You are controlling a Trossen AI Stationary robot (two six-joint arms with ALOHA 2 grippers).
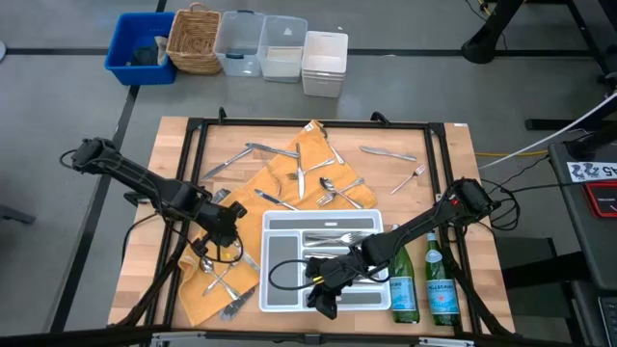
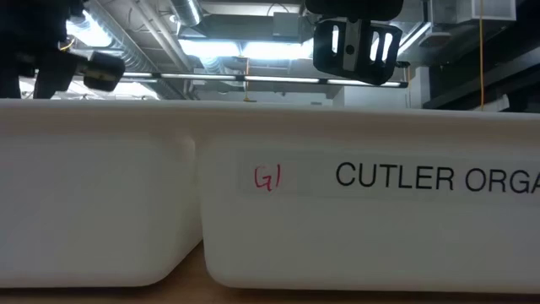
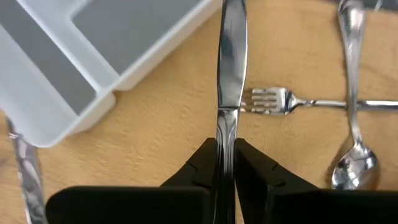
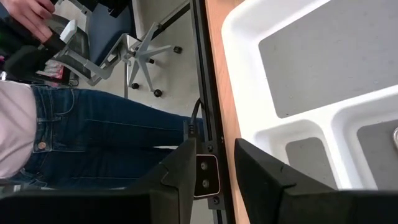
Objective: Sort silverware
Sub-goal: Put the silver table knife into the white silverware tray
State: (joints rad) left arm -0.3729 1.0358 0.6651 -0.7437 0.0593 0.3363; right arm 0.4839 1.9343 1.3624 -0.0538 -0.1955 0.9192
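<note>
my left gripper point(image 3: 226, 180) is pinched tight on a knife point(image 3: 231, 68) by its handle, the blade running straight out ahead of my fingers. just past it a fork point(image 3: 292, 102) and a spoon point(image 3: 354, 149) lie on the orange cloth point(image 1: 207, 289). the tray point(image 1: 280, 224) sits right beside me, toward the table's middle, so the knife's long axis needs lining up with a slot. farther off, my right gripper point(image 4: 214, 174) hangs open and empty over the tray's near corner; loose silverware point(image 1: 318, 183) lies beyond the tray.
</note>
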